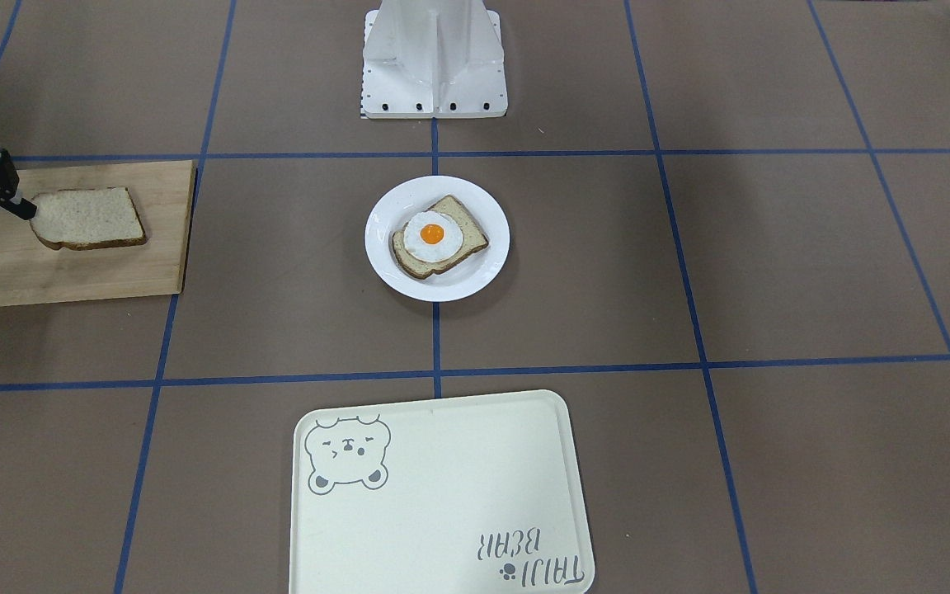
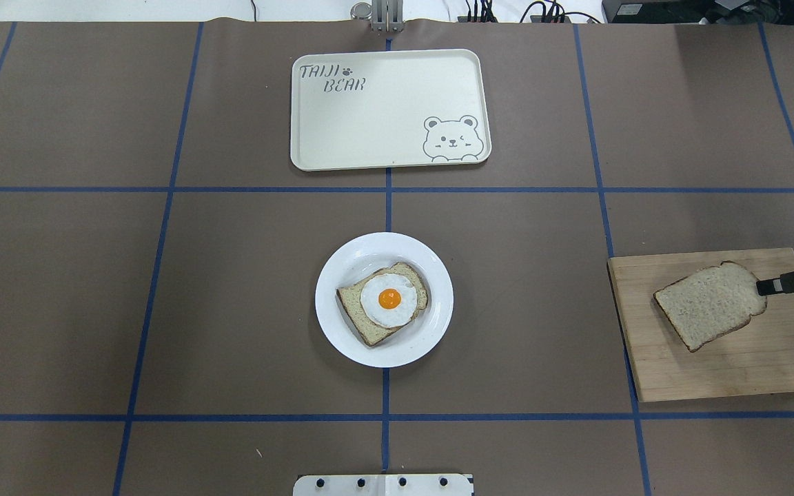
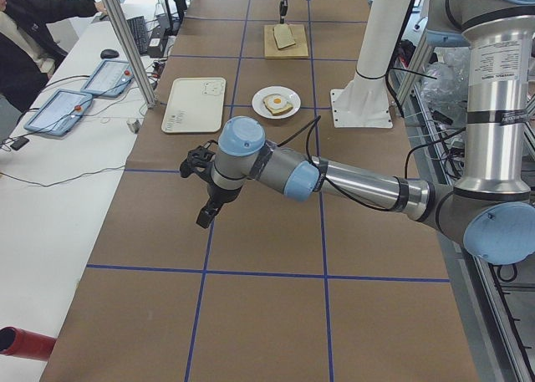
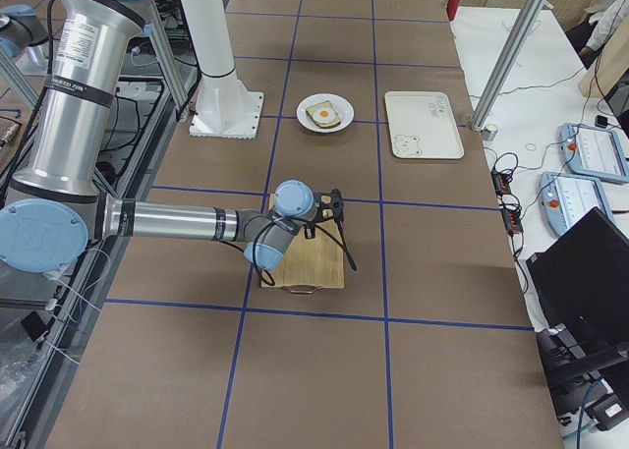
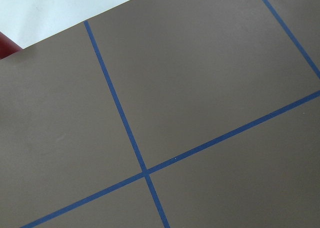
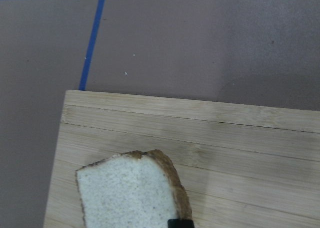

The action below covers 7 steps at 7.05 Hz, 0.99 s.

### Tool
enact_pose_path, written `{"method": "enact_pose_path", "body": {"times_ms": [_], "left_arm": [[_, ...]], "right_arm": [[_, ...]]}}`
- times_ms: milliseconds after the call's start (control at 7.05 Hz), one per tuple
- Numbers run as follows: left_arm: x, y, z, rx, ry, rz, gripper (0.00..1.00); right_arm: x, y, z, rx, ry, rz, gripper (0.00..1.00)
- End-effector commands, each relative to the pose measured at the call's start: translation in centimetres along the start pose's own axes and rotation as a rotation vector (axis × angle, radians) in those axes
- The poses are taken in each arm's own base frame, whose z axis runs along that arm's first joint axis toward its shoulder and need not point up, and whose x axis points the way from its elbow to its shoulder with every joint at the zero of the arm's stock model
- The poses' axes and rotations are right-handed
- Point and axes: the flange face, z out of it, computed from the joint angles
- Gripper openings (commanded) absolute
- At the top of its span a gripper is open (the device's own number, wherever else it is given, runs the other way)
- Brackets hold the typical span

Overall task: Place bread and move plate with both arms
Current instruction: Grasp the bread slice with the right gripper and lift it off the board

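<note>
Right tool (image 2: 764, 286) sits low over a wooden board (image 2: 748, 365), one black fingertip on the crust edge of the bread (image 2: 710, 304); it pinches the slice. The bread is just above that board, on the robot's right of the table (image 2: 231, 310). Well apart, at the centre, the plate (image 2: 424, 337) holds an egg-topped slice (image 2: 369, 327). Beyond it lies a cream bear tray (image 2: 369, 124). Left tool (image 3: 205, 215) hangs above the table, empty, whether open or closed impossible to tell.

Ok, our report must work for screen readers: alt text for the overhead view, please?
The right gripper holds the edge of a plain bread slice above a wooden cutting board; mid-table a white plate holds egg-topped bread, a bear-print tray beyond it.
</note>
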Motion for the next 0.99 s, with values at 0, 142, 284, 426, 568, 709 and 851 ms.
{"method": "enact_pose_path", "body": {"times_ms": [0, 142, 284, 426, 568, 709, 851], "left_arm": [[0.0, 0.0, 0.0, 0.0, 0.0, -0.001, 0.98], [0.0, 0.0, 0.0, -0.001, 0.0, -0.001, 0.98], [0.0, 0.0, 0.0, -0.001, 0.0, -0.002, 0.98], [0.0, 0.0, 0.0, -0.001, 0.0, -0.002, 0.98], [0.1, 0.0, -0.1, 0.001, 0.001, 0.0, 0.98], [0.1, 0.1, -0.1, 0.0, 0.002, -0.001, 0.98], [0.2, 0.3, -0.2, 0.0, 0.002, -0.001, 0.98]], "right_arm": [[-6.5, -3.1, -1.3, 0.035, -0.097, 0.157, 0.0], [-9.4, -5.3, -1.1, 0.048, -0.136, 0.17, 0.0], [-12.4, -7.5, -1.0, 0.059, -0.177, 0.187, 0.0], [-16.2, -9.2, 0.0, 0.052, -0.223, 0.162, 0.0], [-21.1, -10.2, 2.8, 0.028, -0.265, 0.098, 0.0], [-25.4, -9.3, 7.1, 0.053, -0.291, 0.046, 0.0], [-30.5, -7.1, 12.0, 0.063, -0.332, 0.005, 0.0]]}}
